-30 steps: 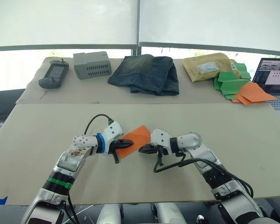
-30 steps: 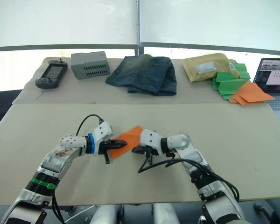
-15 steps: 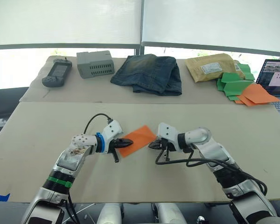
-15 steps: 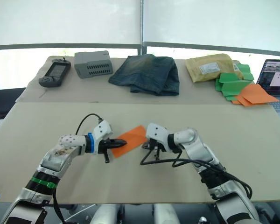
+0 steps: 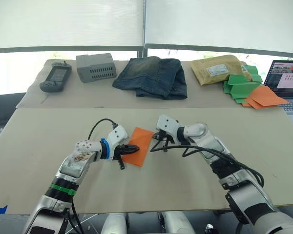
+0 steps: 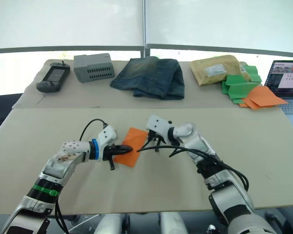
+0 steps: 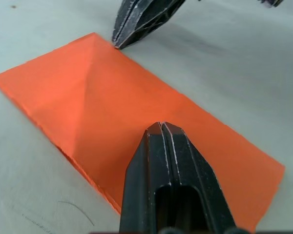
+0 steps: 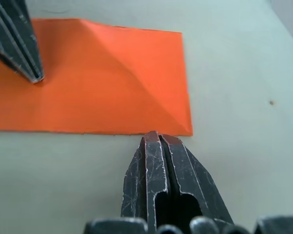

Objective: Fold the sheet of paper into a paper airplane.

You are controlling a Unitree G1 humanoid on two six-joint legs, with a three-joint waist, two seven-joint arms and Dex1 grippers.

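The sheet of paper (image 5: 140,138) lies flat on the table as a bright orange rectangle with diagonal creases. My left gripper (image 5: 133,147) is shut, and its tip presses down on the near part of the sheet (image 7: 102,97). My right gripper (image 5: 155,138) is also shut, with its tip touching the table at the sheet's right edge, close to a corner (image 8: 183,127). Neither gripper holds the paper between its fingers. No paper airplane shape shows.
Along the back of the table lie a handheld controller (image 5: 55,78), a grey box (image 5: 96,67), folded jeans (image 5: 151,77), a padded envelope (image 5: 217,69) and a pile of green and orange papers (image 5: 249,90). A laptop (image 5: 285,83) stands at the far right.
The paper stood tilted as a diamond between the grippers; it now lies flat as a rectangle. My right gripper moved farther away to its edge. The left gripper stayed put.
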